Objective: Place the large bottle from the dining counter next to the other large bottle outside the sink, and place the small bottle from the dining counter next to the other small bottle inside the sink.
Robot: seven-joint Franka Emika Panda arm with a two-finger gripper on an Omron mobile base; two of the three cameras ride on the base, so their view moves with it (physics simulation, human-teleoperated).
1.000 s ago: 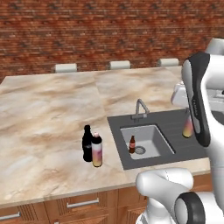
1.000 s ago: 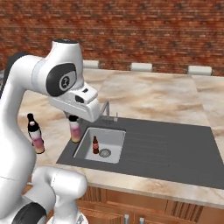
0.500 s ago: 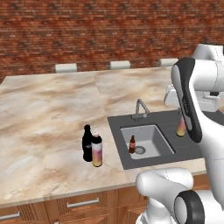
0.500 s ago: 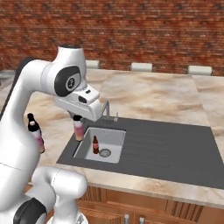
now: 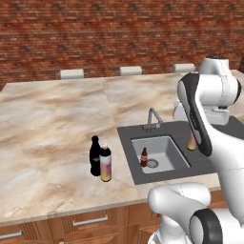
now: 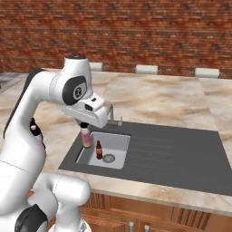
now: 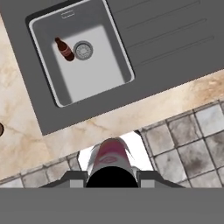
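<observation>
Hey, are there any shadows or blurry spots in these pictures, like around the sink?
Left base view: no visible shadow beside the two bottles. Right base view: flat, even light, sink sharp. Hand view: a shadow darkens the basin's top and side walls, and the small bottle in the end effector looms large at the bottom.

A rendered domestic kitchen. We identify it by the recessed grey sink (image 5: 162,153) with its dark surround and curved silver tap (image 5: 152,118), set in a beige marbled stone counter (image 5: 52,124) on wooden drawer fronts (image 5: 86,223) with metal handles. We also note a red brick back wall (image 5: 119,33), pale stool tops (image 5: 72,74) beyond the counter, and a stone-tiled floor (image 7: 197,144).
</observation>
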